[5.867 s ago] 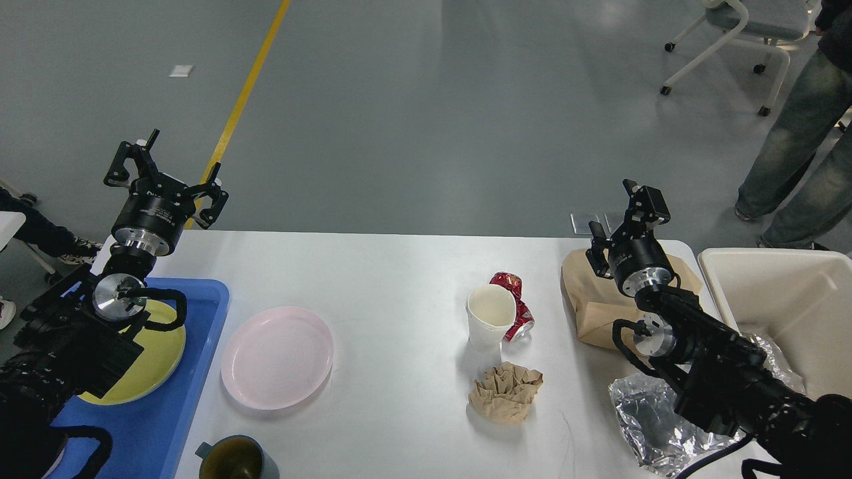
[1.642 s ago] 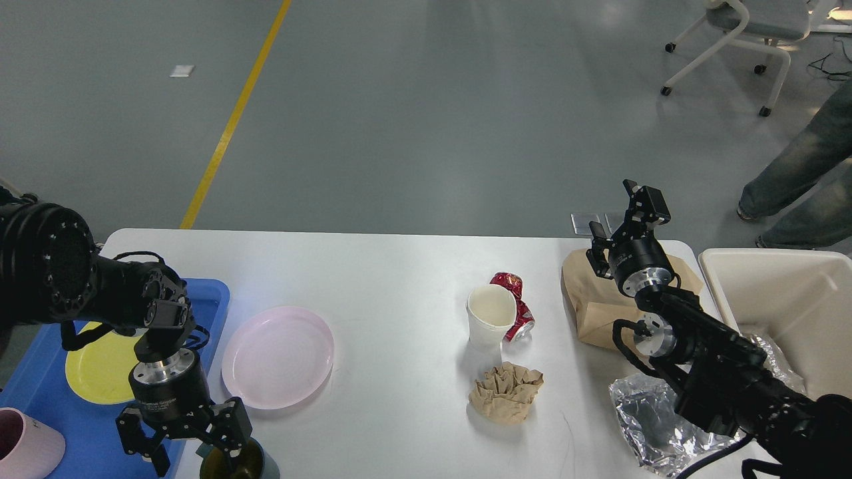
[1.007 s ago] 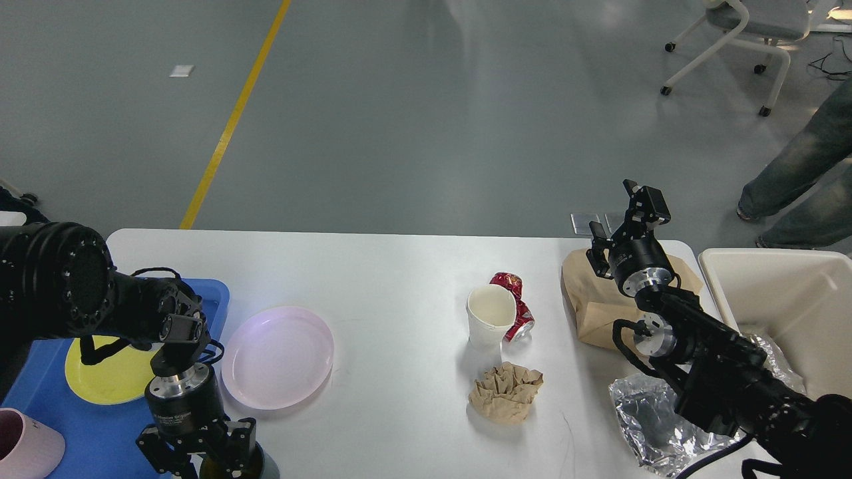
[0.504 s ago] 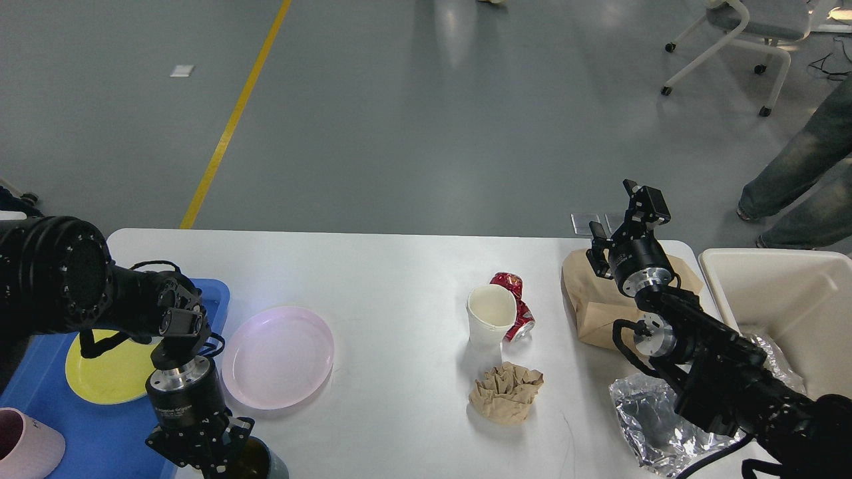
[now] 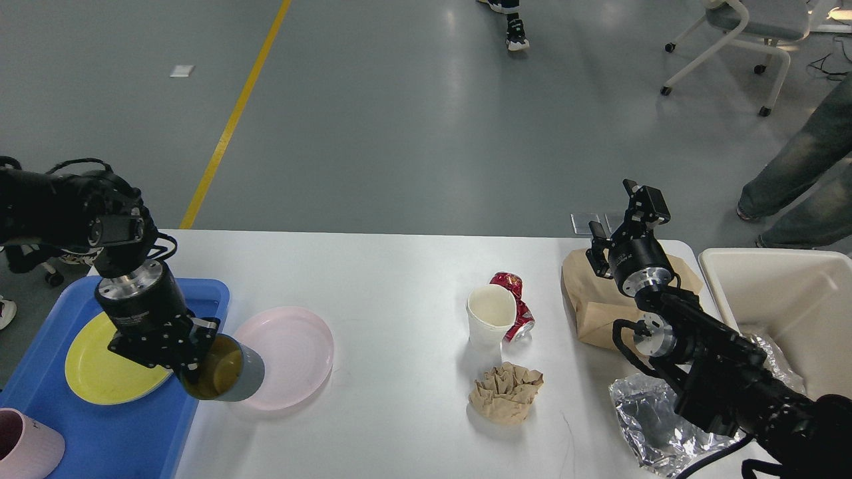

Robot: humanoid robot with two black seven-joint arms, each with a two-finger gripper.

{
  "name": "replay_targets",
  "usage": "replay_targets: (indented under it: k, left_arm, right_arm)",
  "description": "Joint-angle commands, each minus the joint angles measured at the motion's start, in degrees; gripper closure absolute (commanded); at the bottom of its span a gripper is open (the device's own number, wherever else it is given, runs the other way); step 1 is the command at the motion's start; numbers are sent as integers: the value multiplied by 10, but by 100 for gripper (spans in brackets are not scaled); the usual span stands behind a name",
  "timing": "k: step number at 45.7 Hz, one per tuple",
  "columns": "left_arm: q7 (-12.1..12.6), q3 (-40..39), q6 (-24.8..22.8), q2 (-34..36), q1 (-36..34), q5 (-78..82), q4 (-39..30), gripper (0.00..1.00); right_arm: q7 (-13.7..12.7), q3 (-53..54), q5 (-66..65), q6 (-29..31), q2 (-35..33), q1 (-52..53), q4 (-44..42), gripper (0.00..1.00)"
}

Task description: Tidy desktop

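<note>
The white desktop (image 5: 399,279) spans the view. My left gripper (image 5: 190,359) is shut on the rim of a grey-green cup (image 5: 226,377) with a brown inside, holding it tilted above the near left edge of the pink plate (image 5: 293,352). My right gripper (image 5: 632,213) hangs raised above the brown paper bag (image 5: 596,306) at the far right, its fingers apart and holding nothing.
A blue tray (image 5: 120,432) at the left holds a yellow plate (image 5: 93,369) and a pink cup (image 5: 26,449). A white paper cup (image 5: 491,316), a crushed red can (image 5: 516,293), crumpled brown paper (image 5: 507,392) and foil (image 5: 649,426) lie mid-right. A cream bin (image 5: 785,299) stands far right.
</note>
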Motion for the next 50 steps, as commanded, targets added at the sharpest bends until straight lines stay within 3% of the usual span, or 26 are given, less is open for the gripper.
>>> replay_targets:
  k: [1,19,35,50]
  left_arm:
    - [-1,23,0,46,2,10,1,100]
    - [-1,45,0,153,86,23,33,100]
    - [-3,32,0,155,161,22,113,100]
    - [-2,12,0,149,186,22,116,100]
  right_arm:
    - [0,0,0,0,0,0,0,0]
    - [0,0,0,0,0,0,0,0]
    - [0,0,0,0,0,0,0,0]
    - [0,0,0,0,0,0,0,0]
